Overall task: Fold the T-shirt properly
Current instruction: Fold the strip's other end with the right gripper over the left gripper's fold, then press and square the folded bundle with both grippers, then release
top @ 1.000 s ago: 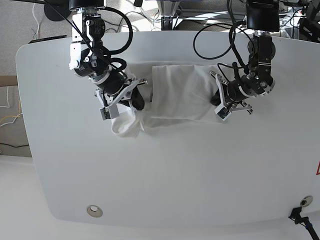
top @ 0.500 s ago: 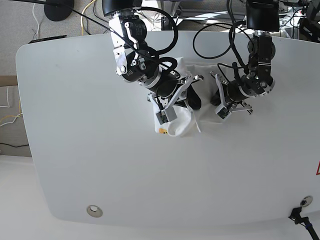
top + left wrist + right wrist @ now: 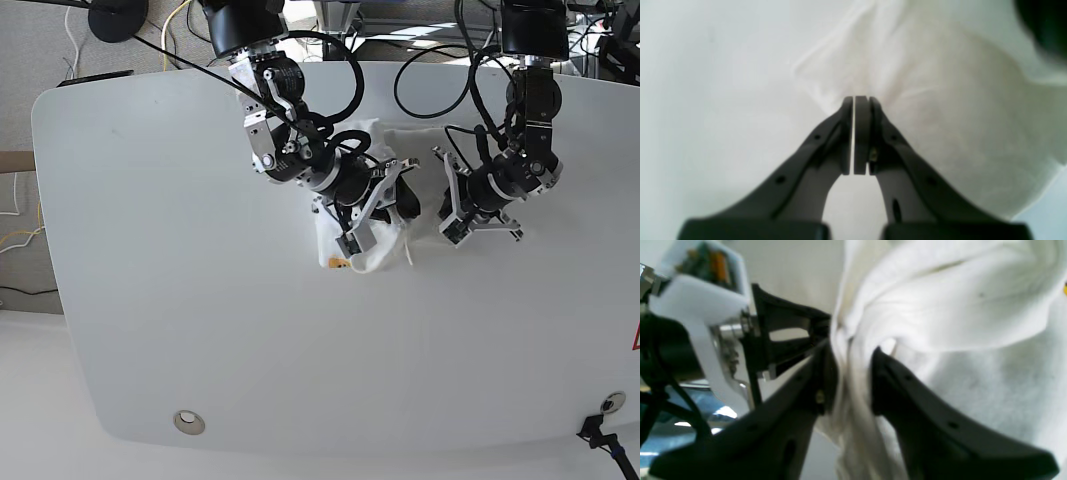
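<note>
The white T-shirt (image 3: 372, 250) lies bunched in a narrow heap at the table's middle back, with a bit of orange print showing at its lower left edge. My right gripper (image 3: 400, 200) is shut on a thick bunch of the cloth (image 3: 957, 306); in the right wrist view (image 3: 851, 351) fabric fills the gap between its fingers. My left gripper (image 3: 443, 208) is just to the right of it. In the left wrist view (image 3: 857, 98) it is shut, pinching the edge of the T-shirt (image 3: 957, 133), and wrinkles run into its tips. The two grippers are almost touching.
The white table (image 3: 200, 300) extends left and forward of the heap. A round metal hole (image 3: 188, 422) sits near the front left edge. Black cables (image 3: 430, 75) loop above both arms at the back. My left gripper's white camera mount (image 3: 703, 300) is close on the right gripper's right.
My right gripper has carried the T-shirt's left side across to the right, up to the left gripper, bunching the cloth into a heap. The left gripper has shifted slightly forward and right.
</note>
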